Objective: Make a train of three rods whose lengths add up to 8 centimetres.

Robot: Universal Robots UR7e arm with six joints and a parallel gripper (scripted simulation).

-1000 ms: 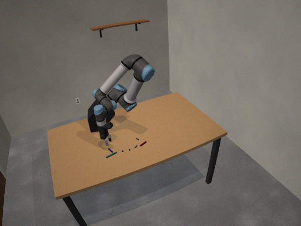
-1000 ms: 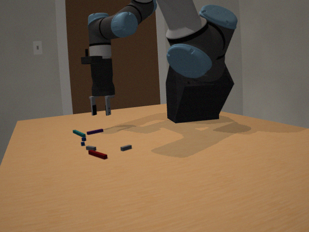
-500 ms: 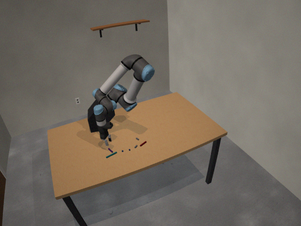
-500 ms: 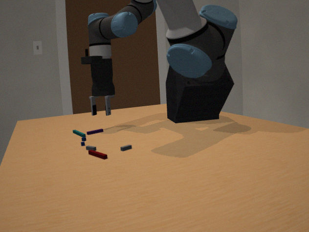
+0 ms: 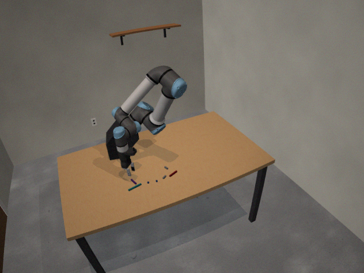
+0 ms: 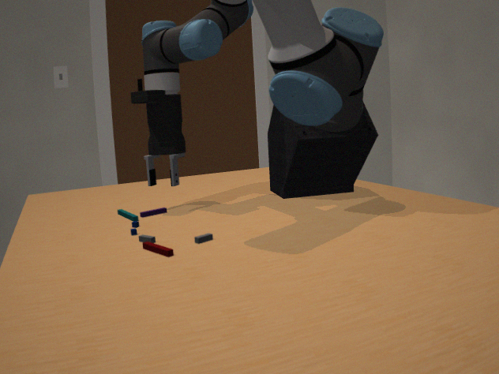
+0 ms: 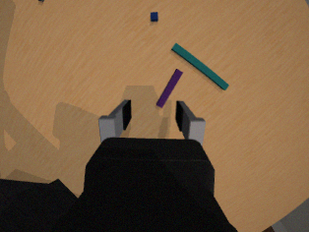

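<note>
My gripper (image 6: pixel 163 181) is open and empty, hovering above the table just behind the purple rod (image 6: pixel 152 211). In the wrist view the purple rod (image 7: pixel 169 87) lies just ahead of and between my fingers. The turquoise rod (image 6: pixel 127 214) lies beside it, close to its end, and shows in the wrist view (image 7: pixel 199 67). Two small blue rods (image 6: pixel 135 224) (image 6: pixel 133 231) lie apart in a curve. One grey rod (image 6: pixel 147 238) lies next to the red rod (image 6: pixel 158 248). The other grey rod (image 6: pixel 203 238) lies apart. In the top view, my gripper (image 5: pixel 129 171) is above the purple rod (image 5: pixel 133 181).
The arm's black base (image 6: pixel 320 155) stands on the table behind the rods. The table's edge is at the bottom right in the wrist view.
</note>
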